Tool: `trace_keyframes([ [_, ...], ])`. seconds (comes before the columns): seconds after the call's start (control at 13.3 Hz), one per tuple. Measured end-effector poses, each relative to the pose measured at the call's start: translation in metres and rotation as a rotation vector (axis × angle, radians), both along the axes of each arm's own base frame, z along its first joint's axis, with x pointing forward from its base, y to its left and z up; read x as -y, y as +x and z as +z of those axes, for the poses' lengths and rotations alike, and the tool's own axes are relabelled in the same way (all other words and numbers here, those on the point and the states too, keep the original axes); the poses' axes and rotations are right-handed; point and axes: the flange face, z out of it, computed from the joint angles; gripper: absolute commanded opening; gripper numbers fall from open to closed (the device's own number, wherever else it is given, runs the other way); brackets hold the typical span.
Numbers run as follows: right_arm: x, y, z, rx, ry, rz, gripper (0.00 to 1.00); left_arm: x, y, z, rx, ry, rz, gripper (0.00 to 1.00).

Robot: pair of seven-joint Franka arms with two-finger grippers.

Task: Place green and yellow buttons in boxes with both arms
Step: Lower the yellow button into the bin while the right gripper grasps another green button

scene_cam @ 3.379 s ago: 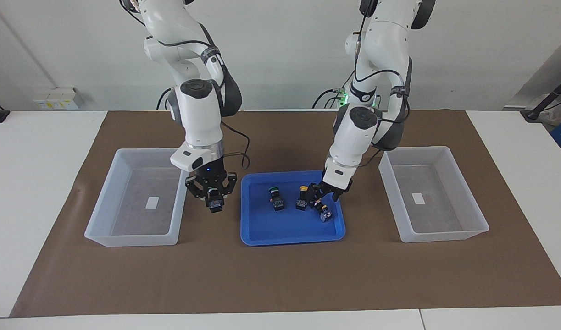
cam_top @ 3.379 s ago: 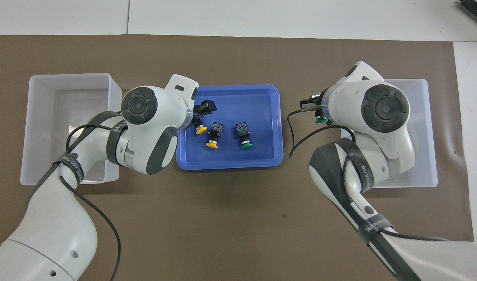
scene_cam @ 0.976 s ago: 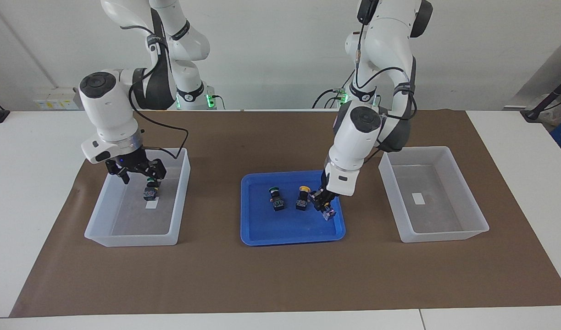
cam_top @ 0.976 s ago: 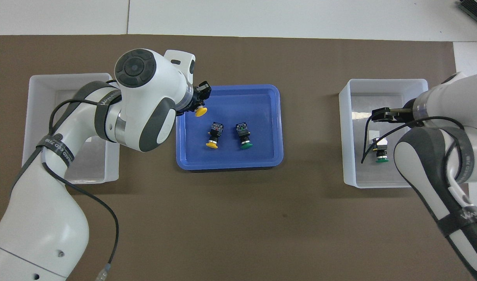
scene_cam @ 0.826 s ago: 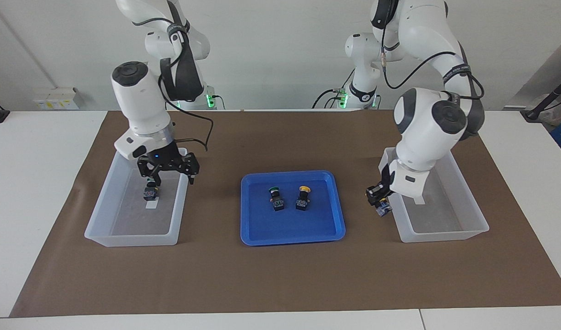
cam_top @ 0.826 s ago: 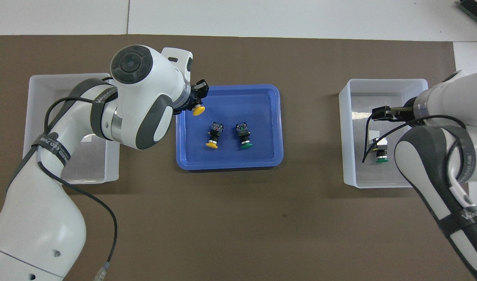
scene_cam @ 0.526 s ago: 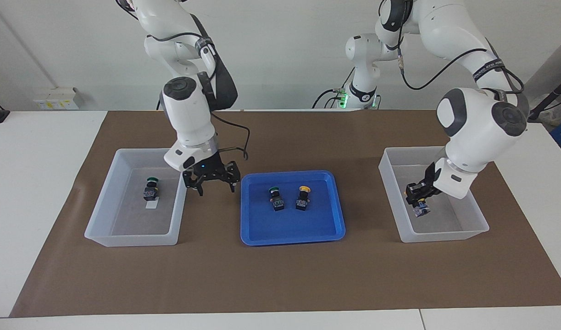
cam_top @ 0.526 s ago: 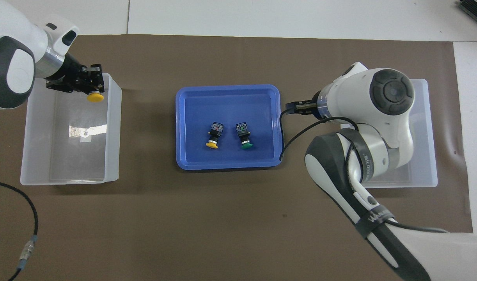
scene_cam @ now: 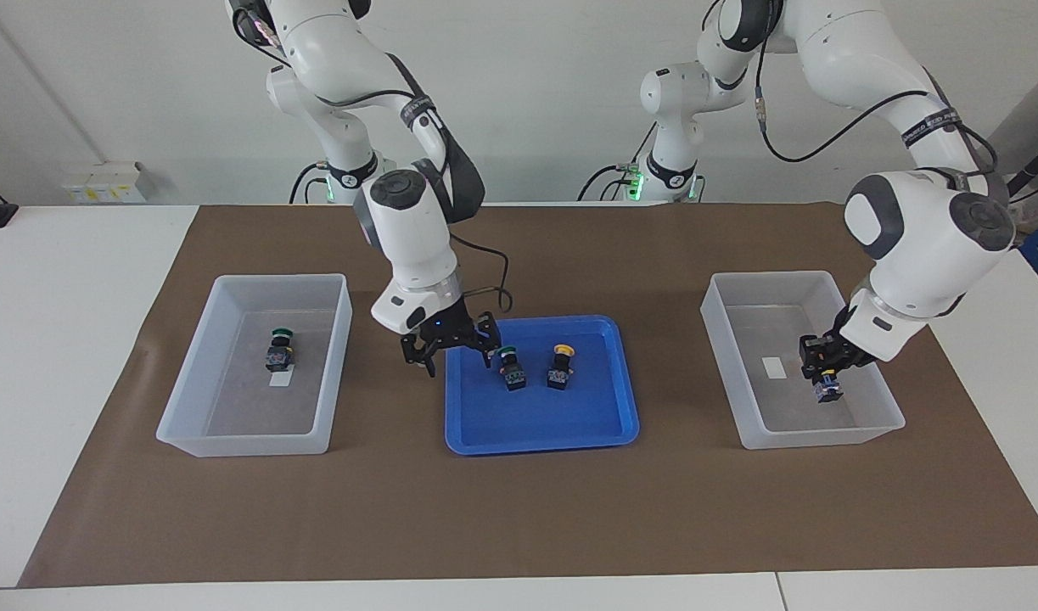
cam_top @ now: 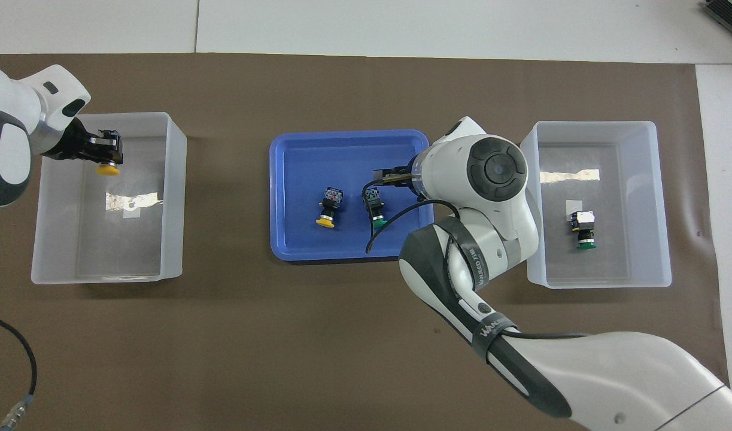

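My left gripper point(scene_cam: 827, 379) is shut on a yellow button point(cam_top: 108, 170) and holds it low over the box point(scene_cam: 816, 438) at the left arm's end; this gripper point(cam_top: 107, 154) also shows in the overhead view. My right gripper point(scene_cam: 456, 360) is open and empty over the blue tray's point(scene_cam: 535, 428) edge, beside a green button point(scene_cam: 509, 367). A second yellow button point(scene_cam: 559, 364) lies in the tray next to it. Another green button point(scene_cam: 278, 350) lies in the box point(scene_cam: 255, 441) at the right arm's end.
Tray and boxes stand in a row on a brown mat point(scene_cam: 519, 518) over the white table. A black cable point(cam_top: 15, 407) hangs from the left arm. A socket strip point(scene_cam: 103, 182) sits by the wall.
The right gripper let go of a green button in its box and swung over to the tray, open. The left gripper lifted a yellow button from the tray and carried it over its box.
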Motion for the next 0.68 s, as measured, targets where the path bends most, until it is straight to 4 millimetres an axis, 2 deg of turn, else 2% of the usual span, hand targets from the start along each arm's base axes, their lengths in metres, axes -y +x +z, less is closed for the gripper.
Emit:
trace_keyframes([
  [0.15, -0.029, -0.011, -0.027, -0.003, 0.011, 0.024, 1.0, 0.002, -0.016, -0.025, -0.02, 0.001, -0.003, 0.0],
  [0.3, -0.034, -0.012, -0.046, 0.013, -0.018, 0.059, 1.0, 0.004, -0.026, -0.048, -0.007, 0.0, -0.006, 0.0],
  [0.38, -0.033, -0.01, -0.053, 0.024, -0.043, 0.079, 0.9, 0.006, -0.03, -0.061, 0.006, -0.001, -0.009, 0.0],
  [0.45, -0.032, -0.01, -0.06, 0.034, -0.069, 0.103, 0.44, 0.009, -0.035, -0.07, 0.011, -0.002, -0.013, 0.28],
  [0.53, -0.031, -0.01, -0.064, 0.042, -0.088, 0.121, 0.2, 0.011, -0.038, -0.075, 0.015, -0.002, -0.016, 0.54],
  [0.6, -0.031, -0.01, -0.066, 0.046, -0.097, 0.129, 0.04, 0.012, -0.038, -0.073, 0.021, -0.002, -0.018, 0.75],
  [0.68, -0.03, -0.009, -0.066, 0.047, -0.099, 0.13, 0.03, 0.013, -0.038, -0.073, 0.022, -0.002, -0.02, 0.81],
])
